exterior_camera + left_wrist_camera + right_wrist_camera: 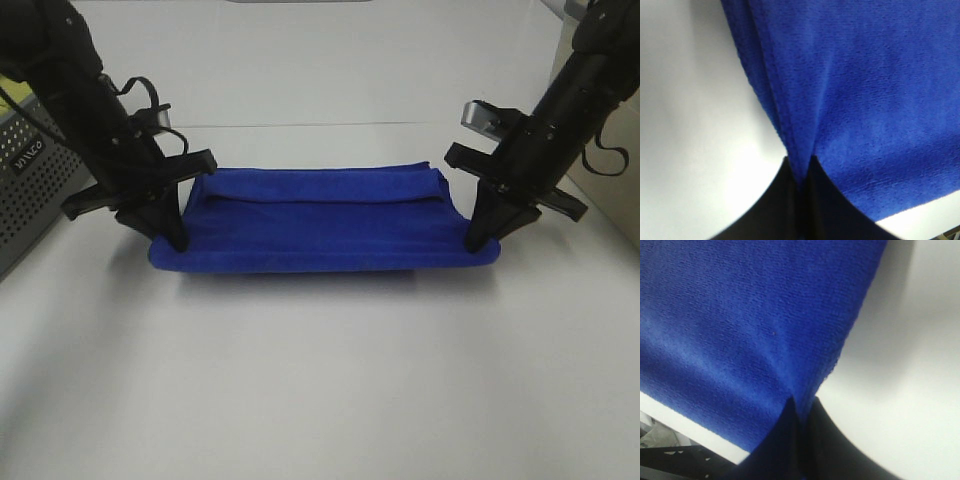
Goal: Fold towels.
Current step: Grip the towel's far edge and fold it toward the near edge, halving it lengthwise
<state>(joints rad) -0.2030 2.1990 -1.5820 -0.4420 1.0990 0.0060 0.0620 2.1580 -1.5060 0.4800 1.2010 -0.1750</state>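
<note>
The high camera shows the blue towel [320, 225] at the middle of the white table [320, 390]. Its long sides run from 9 to 3 o'clock, and a layer is already lapped over along its 12 o'clock side. My left claw [172, 238] stands on the corner towards 8 o'clock, and my right claw [480, 238] on the corner towards 4 o'clock.

In the left wrist camera my jaws are together on the hemmed edge — plush pinched between them, cloth fanning away from the tips.

The right wrist camera shows the same: jaws clamped on a corner, with a crease running out from the bite.

I judge it light, soft and limp. It will sag between my two holds and drag on the table, so the corners are the right places to take it — gripped deep enough that the thick pile cannot slip free. Both claws should travel level and together.
</note>
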